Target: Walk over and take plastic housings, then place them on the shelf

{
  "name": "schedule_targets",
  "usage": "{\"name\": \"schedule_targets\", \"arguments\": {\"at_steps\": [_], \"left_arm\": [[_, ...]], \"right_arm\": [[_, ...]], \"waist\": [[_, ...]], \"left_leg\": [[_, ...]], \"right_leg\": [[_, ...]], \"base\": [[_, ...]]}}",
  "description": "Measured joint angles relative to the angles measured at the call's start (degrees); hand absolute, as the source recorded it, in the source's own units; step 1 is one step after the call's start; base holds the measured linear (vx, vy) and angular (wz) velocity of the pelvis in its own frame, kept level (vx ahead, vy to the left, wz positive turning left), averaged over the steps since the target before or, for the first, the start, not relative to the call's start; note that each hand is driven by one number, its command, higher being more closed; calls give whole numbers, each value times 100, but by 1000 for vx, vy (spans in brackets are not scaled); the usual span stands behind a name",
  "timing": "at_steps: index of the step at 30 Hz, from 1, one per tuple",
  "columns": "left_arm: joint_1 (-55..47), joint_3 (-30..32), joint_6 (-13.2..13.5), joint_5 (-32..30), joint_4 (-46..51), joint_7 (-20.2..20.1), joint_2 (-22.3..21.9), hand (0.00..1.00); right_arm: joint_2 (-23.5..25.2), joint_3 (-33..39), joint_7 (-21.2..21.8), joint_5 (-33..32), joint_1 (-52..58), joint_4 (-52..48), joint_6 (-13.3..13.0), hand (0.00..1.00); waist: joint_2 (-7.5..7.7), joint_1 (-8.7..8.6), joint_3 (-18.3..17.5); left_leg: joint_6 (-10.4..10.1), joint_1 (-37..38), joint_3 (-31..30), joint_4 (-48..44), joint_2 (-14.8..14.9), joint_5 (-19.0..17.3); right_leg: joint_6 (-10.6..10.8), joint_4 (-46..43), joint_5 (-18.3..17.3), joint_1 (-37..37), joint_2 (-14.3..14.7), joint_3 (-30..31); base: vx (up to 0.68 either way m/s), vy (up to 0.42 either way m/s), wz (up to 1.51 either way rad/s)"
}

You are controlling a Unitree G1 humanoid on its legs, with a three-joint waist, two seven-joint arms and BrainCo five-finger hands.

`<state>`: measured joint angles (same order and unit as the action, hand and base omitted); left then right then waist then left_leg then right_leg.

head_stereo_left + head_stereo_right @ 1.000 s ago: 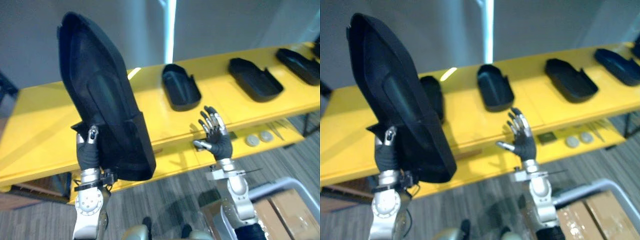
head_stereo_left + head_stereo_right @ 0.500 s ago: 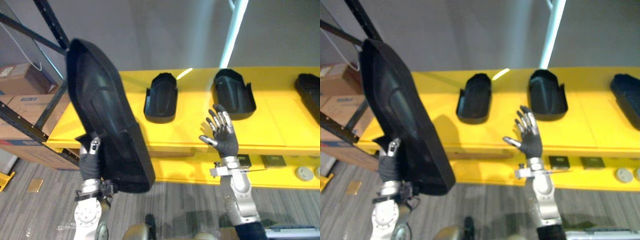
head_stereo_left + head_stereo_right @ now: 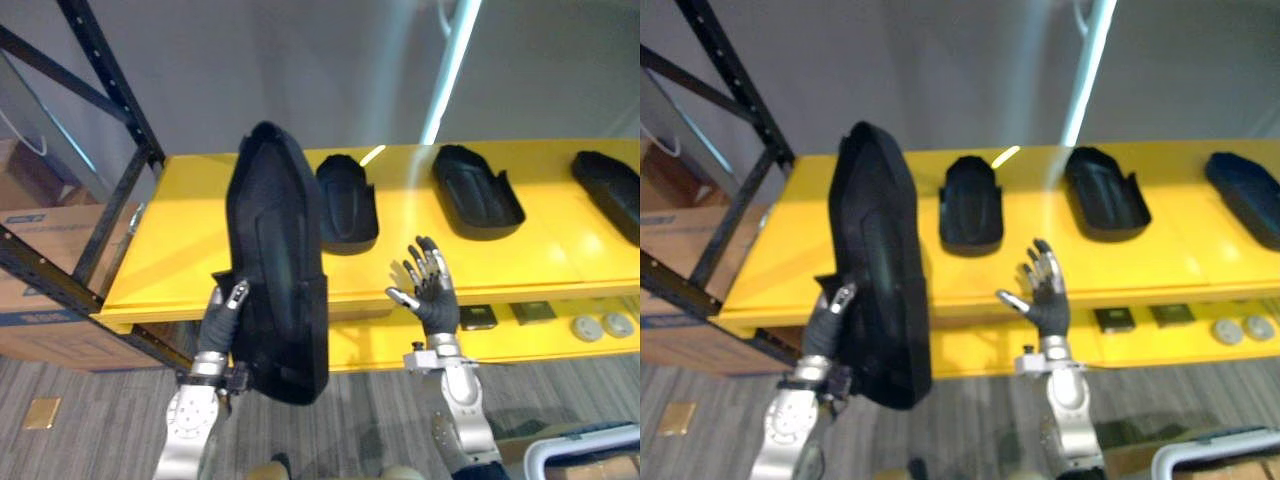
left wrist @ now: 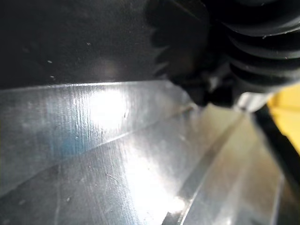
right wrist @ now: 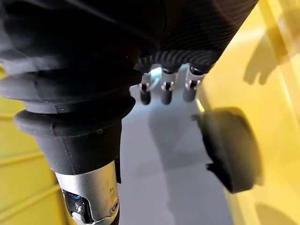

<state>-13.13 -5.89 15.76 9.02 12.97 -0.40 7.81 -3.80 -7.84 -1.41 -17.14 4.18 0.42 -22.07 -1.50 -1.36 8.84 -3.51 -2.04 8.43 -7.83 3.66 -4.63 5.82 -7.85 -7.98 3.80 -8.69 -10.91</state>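
Observation:
A long black plastic housing (image 3: 275, 262) stands nearly upright before the yellow shelf (image 3: 180, 250), and my left hand (image 3: 222, 312) holds it by its left side edge with the thumb against its face. Close up, the left wrist view shows the housing's dark glossy surface (image 4: 93, 42). My right hand (image 3: 430, 292) is raised open, palm forward, holding nothing, its straight fingers (image 5: 164, 89) apart from the shelf. Three more black housings (image 3: 346, 198) (image 3: 477, 190) (image 3: 610, 185) lie in a row on the shelf top.
A black rack upright (image 3: 108, 82) with diagonal braces stands at the shelf's left end, with cardboard boxes (image 3: 30, 295) behind it. On the lower yellow ledge lie two dark square parts (image 3: 478, 317) and two round discs (image 3: 586, 328). A white-rimmed cart (image 3: 580, 455) sits at the lower right.
The camera has shifted, so the shelf sits differently in view. The held housing has swung from leaning left to nearly upright, closer to the middle. My right hand stays raised and open.

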Motion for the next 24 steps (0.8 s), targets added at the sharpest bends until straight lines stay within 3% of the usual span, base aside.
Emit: {"name": "schedule_targets", "arguments": {"at_steps": [3,6,9,13,15,19,21,24], "left_arm": [[32,21,12,2,64,34,-105,100],[31,29,37,-58,101,147,-158,100],[19,146,38,-53,184,365,-168,100],[27,238,38,-59,275,447,-319,100],[23,243,38,-113,274,694,-386,100],[202,328,30,-263,273,948,-378,100],[307,335,3,-346,275,923,-366,100],[398,438,-231,-319,278,896,-294,100]], "right_arm": [[-94,62,-2,223,23,2,-5,0],[-109,227,-1,226,20,1,-19,0],[-109,370,25,222,119,-2,-55,0],[-113,365,44,229,189,-244,-94,0],[-148,326,-20,290,109,-315,-289,0],[-188,247,-262,389,-247,-323,-402,0],[-168,193,-261,317,-223,-325,-402,0],[-28,85,-265,369,-75,-343,-391,0]], "waist": [[-109,-48,-2],[-83,-50,15],[15,8,86],[-29,-35,160],[-33,-39,186],[-184,-65,127],[-182,-113,129],[-44,-108,141]], "left_leg": [[-19,15,13,277,-6,182],[-25,77,57,189,30,196],[-5,-33,47,-462,99,184],[-9,-18,6,-588,186,187],[-24,-60,11,-756,169,166],[-63,207,43,-92,98,105],[-81,499,41,407,38,94],[-5,612,100,637,-163,120]], "right_leg": [[7,52,73,-81,13,11],[-10,51,61,-33,30,86],[-24,68,53,144,-14,242],[-88,69,16,225,31,276],[-84,16,18,190,-2,392],[-2,-196,67,-180,-11,660],[57,-196,104,-165,-25,651],[159,-106,198,-146,-185,660]], "base": [[7,-3,-1],[7,-27,-13],[2,-58,-22],[-21,-23,-6],[-39,5,-24],[-30,71,-32],[-10,117,-11],[-15,121,-7]]}}
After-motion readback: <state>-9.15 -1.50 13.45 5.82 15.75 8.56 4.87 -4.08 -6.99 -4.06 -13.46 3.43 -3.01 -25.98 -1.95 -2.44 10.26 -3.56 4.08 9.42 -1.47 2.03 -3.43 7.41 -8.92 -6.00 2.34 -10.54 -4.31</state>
